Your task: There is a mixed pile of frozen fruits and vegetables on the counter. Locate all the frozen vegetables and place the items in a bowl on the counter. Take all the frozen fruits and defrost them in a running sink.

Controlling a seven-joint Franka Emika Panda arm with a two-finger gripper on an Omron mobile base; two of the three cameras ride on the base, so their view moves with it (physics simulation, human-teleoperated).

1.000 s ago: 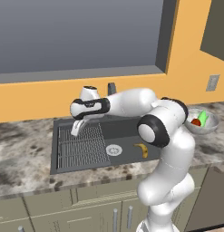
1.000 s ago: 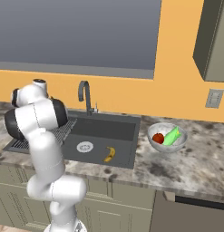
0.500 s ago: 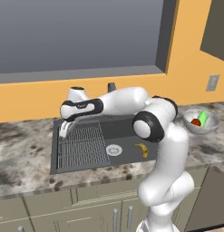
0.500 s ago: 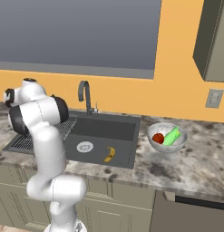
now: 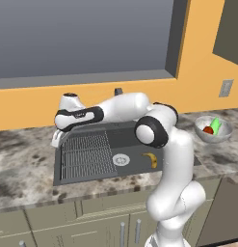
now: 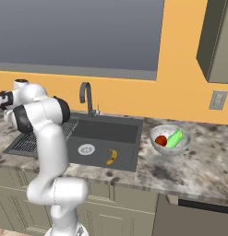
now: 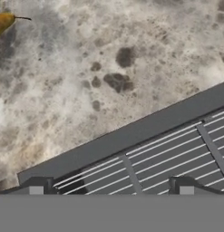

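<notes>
The remaining fruit (image 7: 3, 21) lies on the tabletop (image 7: 131, 54) well left of the sink (image 5: 91, 154), seen in the hand view as an orange-brown rounded piece with a thin dark stem. It looks small, light and hard, probably slick when frozen, so a pinch across its widest part, clear of the stem, seems safest. The gripper (image 7: 111, 188) is released, jaws spread wide and holding nothing, above the ribbed rack's left edge. The banana (image 5: 151, 160) already lies in the basin
</notes>
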